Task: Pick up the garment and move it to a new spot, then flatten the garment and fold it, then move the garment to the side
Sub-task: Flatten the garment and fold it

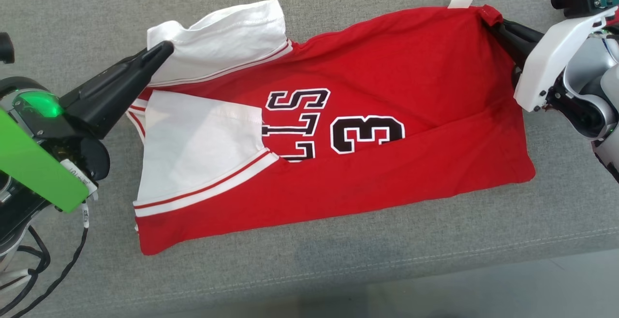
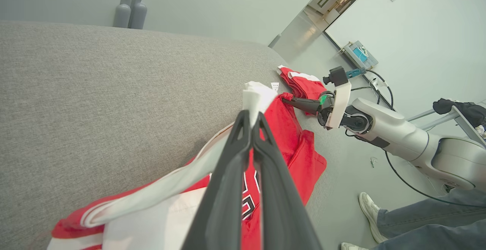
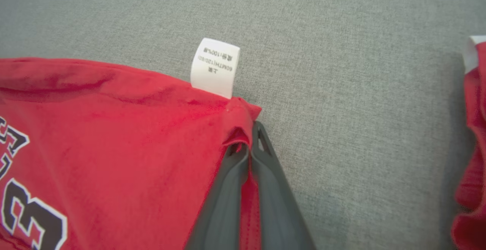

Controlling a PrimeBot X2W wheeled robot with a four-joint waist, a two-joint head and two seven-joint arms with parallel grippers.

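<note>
Soft red knit jersey (image 1: 411,66) with black block lettering lies nearly flat on the grey woven cushion (image 1: 338,269). Left gripper (image 1: 163,50) pinches the rumpled white sleeve (image 1: 227,37). Right gripper (image 1: 492,23) clamps the bunched red hem corner, raised off that cushion.

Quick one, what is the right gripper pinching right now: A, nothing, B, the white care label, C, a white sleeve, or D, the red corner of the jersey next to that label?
D: the right gripper is shut on the red corner of the jersey, while the care label sticks out free beside it.
</note>
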